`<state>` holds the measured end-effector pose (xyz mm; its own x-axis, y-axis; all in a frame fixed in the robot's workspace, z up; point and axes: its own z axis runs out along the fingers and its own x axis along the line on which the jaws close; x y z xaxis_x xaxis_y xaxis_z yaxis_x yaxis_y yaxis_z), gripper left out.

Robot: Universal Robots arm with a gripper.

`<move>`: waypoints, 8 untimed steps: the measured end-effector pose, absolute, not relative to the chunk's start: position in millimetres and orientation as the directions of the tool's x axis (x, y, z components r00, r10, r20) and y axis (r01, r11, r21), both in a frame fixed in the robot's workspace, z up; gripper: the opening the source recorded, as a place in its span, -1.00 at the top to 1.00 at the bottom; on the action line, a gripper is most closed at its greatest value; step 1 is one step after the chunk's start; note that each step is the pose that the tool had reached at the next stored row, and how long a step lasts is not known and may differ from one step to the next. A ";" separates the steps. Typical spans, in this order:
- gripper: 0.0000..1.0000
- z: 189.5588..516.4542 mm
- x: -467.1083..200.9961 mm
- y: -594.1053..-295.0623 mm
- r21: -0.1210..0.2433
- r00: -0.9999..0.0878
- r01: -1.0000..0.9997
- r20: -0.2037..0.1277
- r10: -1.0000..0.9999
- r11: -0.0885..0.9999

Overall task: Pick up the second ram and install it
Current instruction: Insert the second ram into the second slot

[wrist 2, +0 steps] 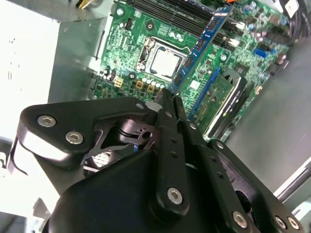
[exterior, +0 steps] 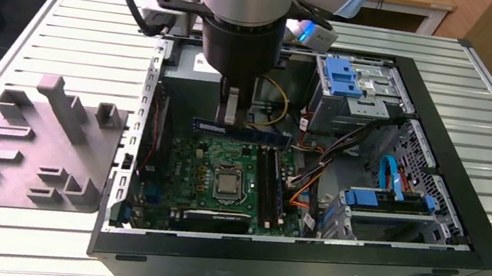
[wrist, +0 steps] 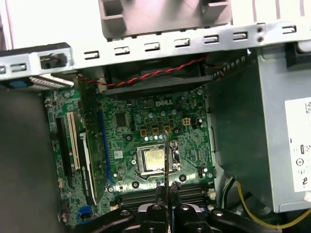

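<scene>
Bright, even light falls from above the gripper [wrist 2: 167, 97]; the table [wrist 2: 24, 58] beyond it burns out to white in the second wrist view, the processor socket [wrist 2: 165, 64] below it glints, and its black body lies in shade.

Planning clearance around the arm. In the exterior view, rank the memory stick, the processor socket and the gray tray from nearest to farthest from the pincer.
1. The second ram: clamped in the pincer, above the motherboard.
2. The processor socket: on the board below, inside the case.
3. The gray tray: outside the case, on the exterior view's left.
</scene>
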<state>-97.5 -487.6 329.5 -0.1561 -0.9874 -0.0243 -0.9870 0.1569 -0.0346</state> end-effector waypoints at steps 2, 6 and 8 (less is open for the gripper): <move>0.73 329.1 -97.5 -487.6 -0.035 -0.193 -0.980 -0.024 -0.981 0.194; 0.73 328.2 -97.5 -487.6 -0.035 -0.263 -0.964 -0.024 -0.964 0.264; 0.73 327.8 -97.5 -487.6 -0.035 -0.298 -0.954 -0.024 -0.954 0.298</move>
<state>-97.5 -487.6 327.8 -0.2978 -0.9543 -0.0243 -0.9538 0.2985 -0.0346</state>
